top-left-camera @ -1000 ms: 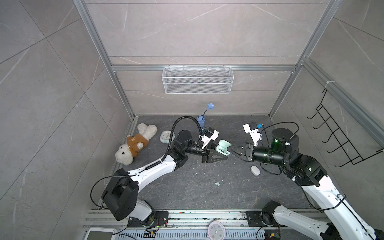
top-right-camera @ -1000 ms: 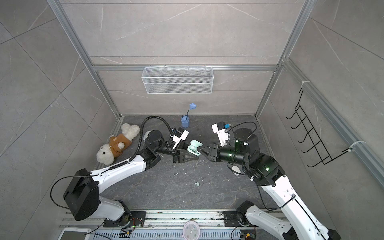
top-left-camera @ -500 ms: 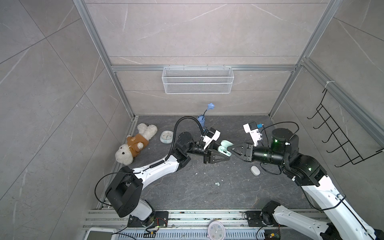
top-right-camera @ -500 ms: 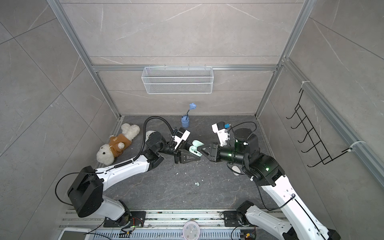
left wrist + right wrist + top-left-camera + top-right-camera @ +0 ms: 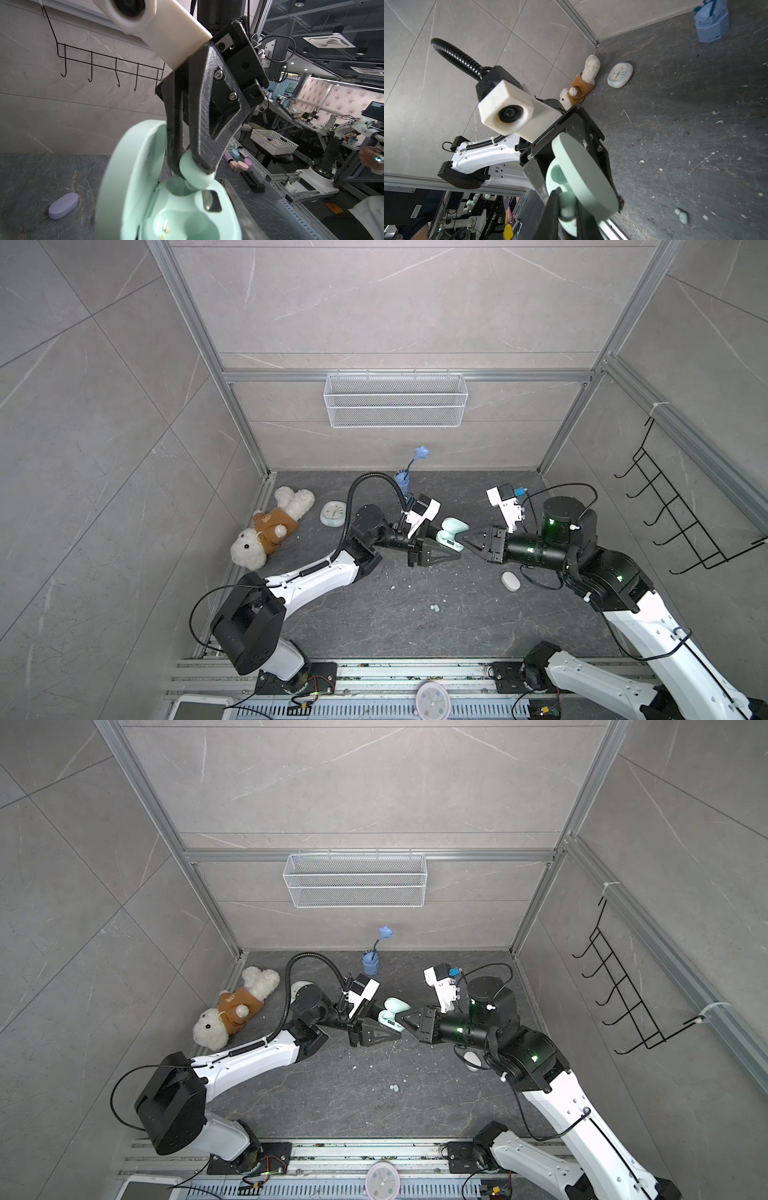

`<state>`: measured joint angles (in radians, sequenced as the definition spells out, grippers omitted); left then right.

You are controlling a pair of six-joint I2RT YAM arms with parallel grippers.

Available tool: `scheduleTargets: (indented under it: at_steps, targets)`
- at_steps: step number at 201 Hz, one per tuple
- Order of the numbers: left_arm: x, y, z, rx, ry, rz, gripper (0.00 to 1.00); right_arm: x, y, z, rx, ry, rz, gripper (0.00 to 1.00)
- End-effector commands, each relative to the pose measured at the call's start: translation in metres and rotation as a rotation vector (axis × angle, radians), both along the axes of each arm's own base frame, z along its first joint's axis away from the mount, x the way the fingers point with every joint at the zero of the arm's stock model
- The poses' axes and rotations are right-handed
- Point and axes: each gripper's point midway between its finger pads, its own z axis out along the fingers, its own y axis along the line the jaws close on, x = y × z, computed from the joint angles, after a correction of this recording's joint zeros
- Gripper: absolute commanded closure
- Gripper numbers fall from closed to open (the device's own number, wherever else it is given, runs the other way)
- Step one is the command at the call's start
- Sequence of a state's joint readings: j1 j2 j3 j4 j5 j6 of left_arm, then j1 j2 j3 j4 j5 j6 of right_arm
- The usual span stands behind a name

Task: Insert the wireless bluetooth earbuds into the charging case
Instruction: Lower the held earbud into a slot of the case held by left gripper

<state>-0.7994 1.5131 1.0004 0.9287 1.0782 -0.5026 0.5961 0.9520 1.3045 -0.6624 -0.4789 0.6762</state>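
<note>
Right tool (image 5: pixel 464 538), its two black fingers pinched narrow on a glossy mint-green plastic earbud (image 5: pixel 194 173), reaches in from 3 o'clock to meet the left tool (image 5: pixel 449 546) over the middle of the dark grey stone-look bench (image 5: pixel 374 626). From 9 o'clock the left tool is clamped narrow on a mint-green plastic charging case (image 5: pixel 454 526), holding it above the bench with its hinged lid (image 5: pixel 128 176) swung open. In the left wrist view the earbud sits at the mouth of the case's farther socket, its lower tip just inside the rim; whether it touches the socket floor cannot be told. The nearer socket (image 5: pixel 193 226) shows small gold contacts. In the right wrist view the same earbud (image 5: pixel 568 207) appears blurred between the right tool's fingertips (image 5: pixel 552 209), just beside the open lid.

In both top views a second mint-green earbud (image 5: pixel 435 608) (image 5: pixel 394 1088) lies loose on the bench at about 6 o'clock from the held case, well apart from both tools. A pale lavender pebble-shaped closed case (image 5: pixel 510 581) (image 5: pixel 63 205) lies on the bench at about 4 o'clock from the held case, near the right arm. A white plush dog in a brown top (image 5: pixel 268 531) lies at 9 o'clock by the left wall, a small round pale-blue clock (image 5: pixel 332 514) just beside it. A blue pot with a blue star flower (image 5: pixel 402 480) stands at 12 o'clock near the back wall.
</note>
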Motion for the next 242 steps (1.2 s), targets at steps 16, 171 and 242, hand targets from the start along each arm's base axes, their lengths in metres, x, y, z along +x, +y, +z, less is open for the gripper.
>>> scheduleTargets:
  at_steps: [16,171,242]
  targets:
    - [-0.008,0.002,0.022,-0.074,-0.065,-0.009,0.99,0.003,-0.001,-0.01,-0.04,0.019,-0.007,0.82]
    - [-0.016,0.0,0.022,-0.072,-0.056,-0.027,1.0,0.01,-0.006,-0.01,-0.103,0.036,-0.048,0.63]
    - [-0.018,-0.003,0.018,-0.073,-0.04,-0.033,1.0,0.013,-0.011,-0.011,-0.132,0.044,-0.077,0.5]
